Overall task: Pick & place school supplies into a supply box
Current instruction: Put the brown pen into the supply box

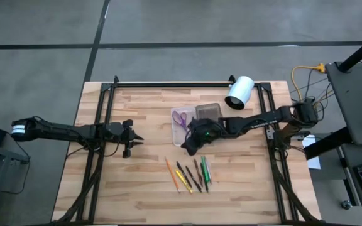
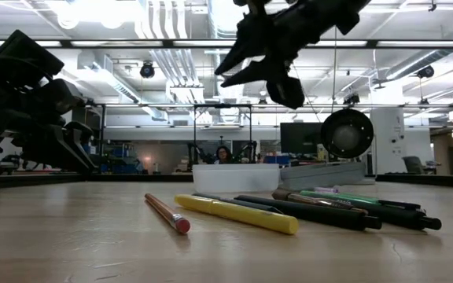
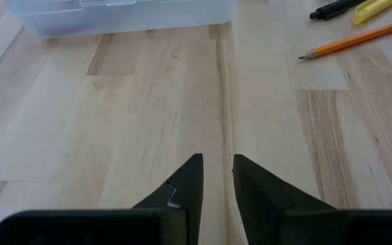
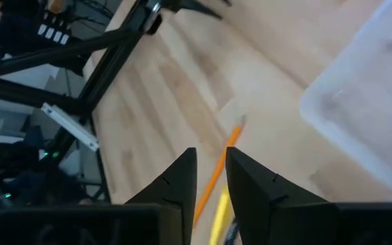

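Note:
Several pencils and pens (image 1: 190, 174) lie side by side on the table near its near edge: an orange pencil (image 2: 167, 212), a yellow one (image 2: 238, 212), dark pens (image 2: 321, 208) and a green one (image 2: 352, 196). The supply box (image 1: 197, 122) rests flat behind them. Purple scissors (image 1: 180, 118) lie in its whitish tray, and its grey lid (image 1: 209, 112) lies open beside the tray. My right gripper (image 1: 190, 141) hovers high above the box's near-left corner, its fingers (image 4: 182, 177) almost together. My left gripper (image 1: 137, 139) is low at the table's left, shut with only a narrow slit (image 3: 216, 170).
A white cylinder (image 1: 239, 92) lies at the far right, behind the box. Black frame rails (image 1: 99, 125) run along both sides and the far edge. Bare wood lies between my left gripper and the pencils. A person (image 2: 224, 155) sits far off in the room.

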